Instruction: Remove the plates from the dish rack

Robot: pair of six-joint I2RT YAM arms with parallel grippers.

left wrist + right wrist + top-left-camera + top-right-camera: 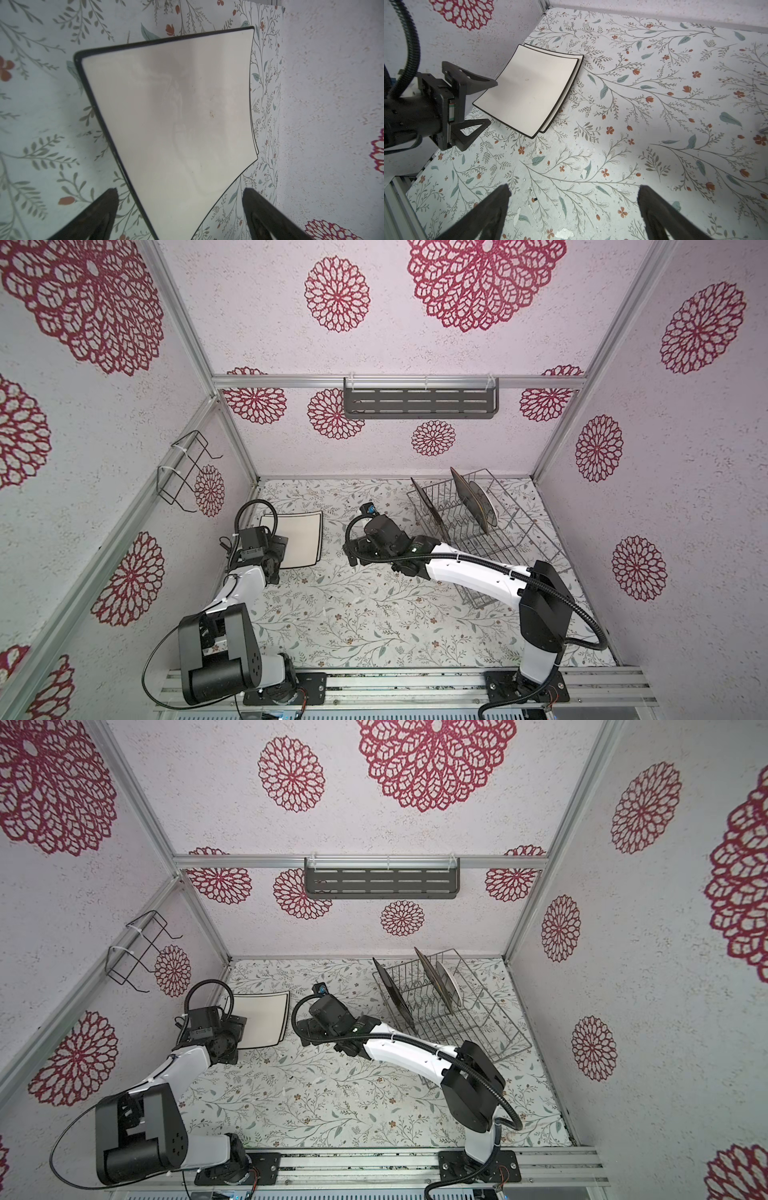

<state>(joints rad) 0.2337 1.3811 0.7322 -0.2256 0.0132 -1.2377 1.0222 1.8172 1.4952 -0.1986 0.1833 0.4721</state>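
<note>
Two white square plates with dark rims [301, 537] [266, 1017] lie stacked flat on the table at the back left, the upper one [176, 116] [529, 89] slightly offset. My left gripper [284, 551] [179, 190] [492, 102] stands open at the stack's near corner, its fingers wide apart and gripping nothing. The silver wire dish rack [511, 539] [490, 1019] at the back right holds three upright plates: a dark one [430, 510] at its left end, a square one [467, 497] and a round white dark-rimmed one [486, 504]. My right gripper [350, 553] [574, 188] hangs open and empty over mid-table.
A dark grey slotted shelf [419, 402] hangs on the back wall. A small black wire holder [183, 472] is fixed to the left wall. An aluminium rail [415, 684] carrying both arm bases runs along the table's front. Patterned walls close in three sides.
</note>
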